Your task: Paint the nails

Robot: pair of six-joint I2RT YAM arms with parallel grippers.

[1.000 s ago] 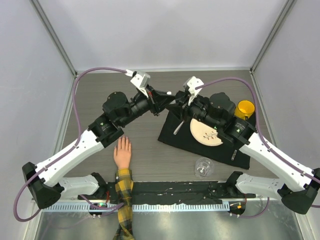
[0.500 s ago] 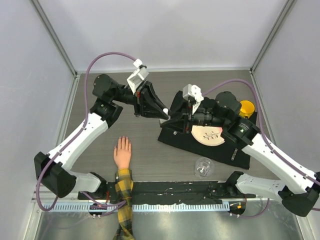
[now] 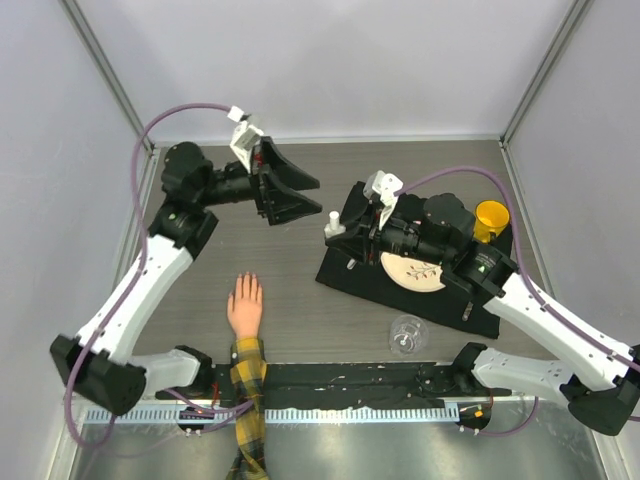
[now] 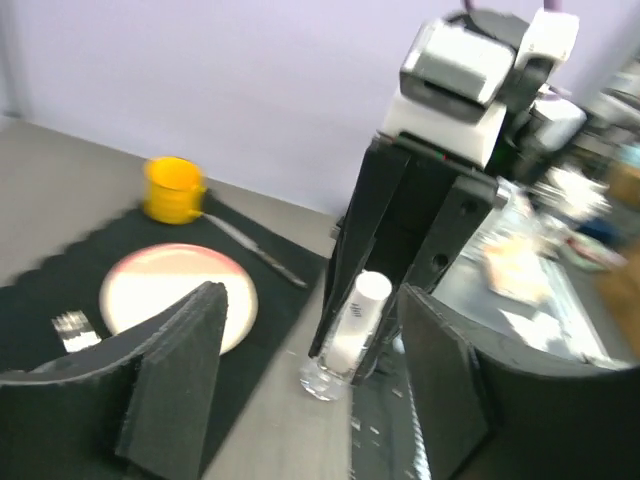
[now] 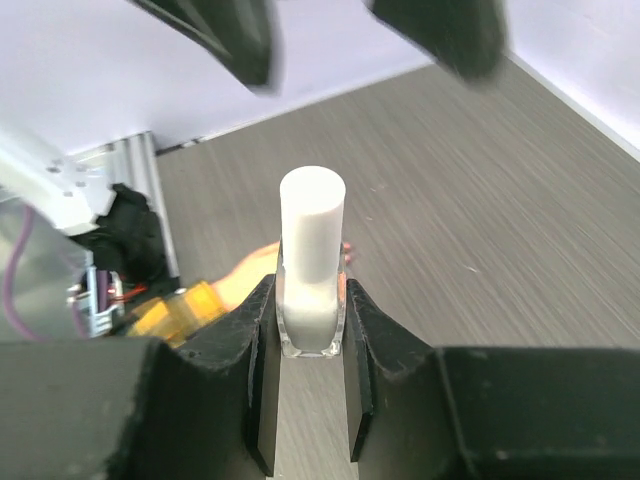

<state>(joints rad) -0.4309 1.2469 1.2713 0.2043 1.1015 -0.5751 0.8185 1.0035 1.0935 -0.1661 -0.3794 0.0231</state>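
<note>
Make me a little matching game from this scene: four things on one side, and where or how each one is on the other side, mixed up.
Things:
1. white-capped bottle
2. yellow cup
3. fake hand
4. left gripper

Places and states:
A. open, holding nothing
B. lying flat on the bare table
C. clamped in the right gripper
D. by the far right corner of the black mat

Pairs: 1-C; 2-D; 3-B; 4-A
</note>
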